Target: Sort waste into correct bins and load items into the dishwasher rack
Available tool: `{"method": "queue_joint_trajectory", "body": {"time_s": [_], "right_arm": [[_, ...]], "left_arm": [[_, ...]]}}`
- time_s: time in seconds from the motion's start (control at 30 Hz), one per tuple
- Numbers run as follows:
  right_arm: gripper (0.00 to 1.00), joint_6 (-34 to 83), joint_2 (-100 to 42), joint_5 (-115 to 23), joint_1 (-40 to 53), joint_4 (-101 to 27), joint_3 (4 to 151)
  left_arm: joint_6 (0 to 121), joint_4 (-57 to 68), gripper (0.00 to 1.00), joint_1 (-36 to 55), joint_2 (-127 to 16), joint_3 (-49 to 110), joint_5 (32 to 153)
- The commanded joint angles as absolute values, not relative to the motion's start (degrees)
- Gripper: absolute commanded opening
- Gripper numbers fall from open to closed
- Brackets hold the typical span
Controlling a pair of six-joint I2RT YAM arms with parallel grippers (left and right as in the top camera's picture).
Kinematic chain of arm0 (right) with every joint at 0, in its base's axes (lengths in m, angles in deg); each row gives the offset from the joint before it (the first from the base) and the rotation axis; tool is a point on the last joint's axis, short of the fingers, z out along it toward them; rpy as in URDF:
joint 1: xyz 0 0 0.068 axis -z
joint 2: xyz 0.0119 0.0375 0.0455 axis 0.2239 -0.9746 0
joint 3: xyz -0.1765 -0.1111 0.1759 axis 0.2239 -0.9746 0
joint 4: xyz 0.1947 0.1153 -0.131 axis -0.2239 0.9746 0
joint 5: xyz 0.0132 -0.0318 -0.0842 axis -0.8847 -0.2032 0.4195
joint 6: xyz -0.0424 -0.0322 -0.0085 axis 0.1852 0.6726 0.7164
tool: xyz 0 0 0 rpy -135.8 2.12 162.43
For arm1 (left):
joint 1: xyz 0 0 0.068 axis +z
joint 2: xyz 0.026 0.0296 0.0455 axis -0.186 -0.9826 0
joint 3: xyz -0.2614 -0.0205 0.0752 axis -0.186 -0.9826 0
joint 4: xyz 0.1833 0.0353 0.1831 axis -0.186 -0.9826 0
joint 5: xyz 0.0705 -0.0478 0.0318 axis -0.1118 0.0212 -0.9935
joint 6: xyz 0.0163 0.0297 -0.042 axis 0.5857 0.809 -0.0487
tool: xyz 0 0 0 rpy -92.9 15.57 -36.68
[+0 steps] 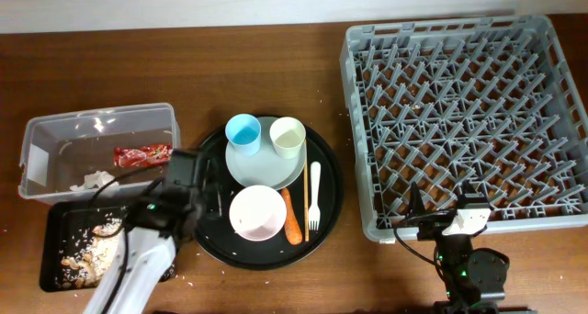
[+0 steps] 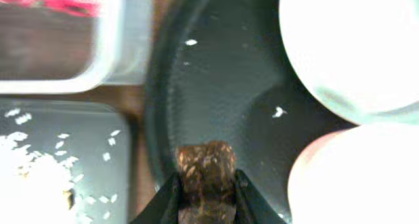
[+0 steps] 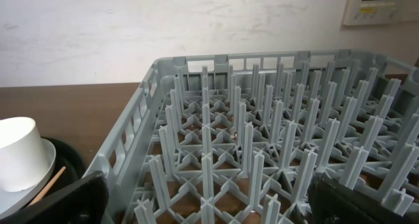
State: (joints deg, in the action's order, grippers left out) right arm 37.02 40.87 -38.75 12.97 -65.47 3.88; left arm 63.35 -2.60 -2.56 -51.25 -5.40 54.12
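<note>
— Over the left side of the round black tray (image 1: 327, 172), what is your left pincer (image 2: 206, 179) doing?
— I am clenching it on a brown food scrap (image 2: 206, 164) flecked with rice, just right of the shallow black tray (image 1: 55, 224), where rice scraps (image 1: 87, 254) are lying.
— And the right pincer (image 3: 206, 188)?
— It is gaping wide, released, at the near edge of the dishwasher rack (image 1: 352, 112).
— The rest?
— Red wrapper (image 1: 142, 154) and tissue (image 1: 95, 179) are sitting in the clear tub (image 1: 37, 135); blue cup (image 1: 243, 129), cream cup (image 1: 287, 133), plate (image 1: 266, 172), bowl (image 1: 256, 212), carrot (image 1: 292, 219), fork (image 1: 314, 196) and chopsticks (image 1: 306, 190) are resting on the round tray.
</note>
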Motion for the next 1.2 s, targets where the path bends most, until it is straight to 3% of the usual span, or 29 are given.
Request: {"method": "queue_joint_trajectory", "body": {"time_s": [0.0, 0.17, 0.33, 0.37, 0.47, 0.53, 0.63, 0.67, 0.73, 0.77, 0.8, 0.9, 1.03, 1.17], "right_arm": [[0.99, 36.93, 41.27, -38.23, 13.34, -65.21, 3.57], [0.99, 36.91, 41.27, -38.23, 13.34, -65.21, 3.57], [0.99, 36.91, 41.27, -38.23, 13.34, -65.21, 3.57], [0.99, 36.91, 41.27, -38.23, 13.34, -65.21, 3.57], [0.99, 36.91, 41.27, -38.23, 13.34, -65.21, 3.57], [0.99, 36.93, 41.27, -38.23, 13.34, -65.21, 3.57], [0.99, 36.93, 41.27, -38.23, 13.34, -65.21, 3.57], [0.99, 36.91, 41.27, -38.23, 13.34, -65.21, 3.57], [0.99, 36.91, 41.27, -38.23, 13.34, -65.21, 3.57], [0.99, 36.93, 41.27, -38.23, 13.34, -65.21, 3.57], [0.99, 36.91, 41.27, -38.23, 13.34, -65.21, 3.57], [0.99, 36.91, 41.27, -38.23, 13.34, -65.21, 3.57], [0.99, 36.91, 41.27, -38.23, 13.34, -65.21, 3.57], [0.99, 36.91, 41.27, -38.23, 13.34, -65.21, 3.57]], "left_arm": [[58.48, -8.61, 0.22, 4.02, -44.0, -4.43, 51.89], [56.68, -10.51, 0.22, 20.85, -44.02, -4.48, 50.3], [55.48, -6.51, 0.22, 26.44, -50.22, -6.93, 50.25], [55.48, -5.68, 0.59, 26.55, -51.86, -7.17, 50.25], [55.48, -4.98, 0.64, 28.56, -55.06, -7.19, 50.28], [55.5, -4.41, 0.72, 28.89, -55.1, -7.19, 50.54], [59.44, -9.42, 0.72, 28.89, -52.32, -0.54, 61.55], [61.23, -11.21, 0.71, 28.89, -50.57, 2.08, 67.94], [63.96, -14.99, 0.46, 28.3, -46.86, 5.62, 82.12], [63.94, -17.46, 0.15, 22.79, -44.39, 5.84, 84.02], [63.83, -17.55, 0.04, 19.06, -44.32, 5.84, 84.02], [58.28, -12.33, 0.0, 2.42, -46.6, 5.84, 81.73], [51.37, -6.69, 0.0, -15.06, -59.12, 5.84, 67.35], [51.22, -4.85, 0.01, -18.14, -74.62, 5.84, 62.93]]}}
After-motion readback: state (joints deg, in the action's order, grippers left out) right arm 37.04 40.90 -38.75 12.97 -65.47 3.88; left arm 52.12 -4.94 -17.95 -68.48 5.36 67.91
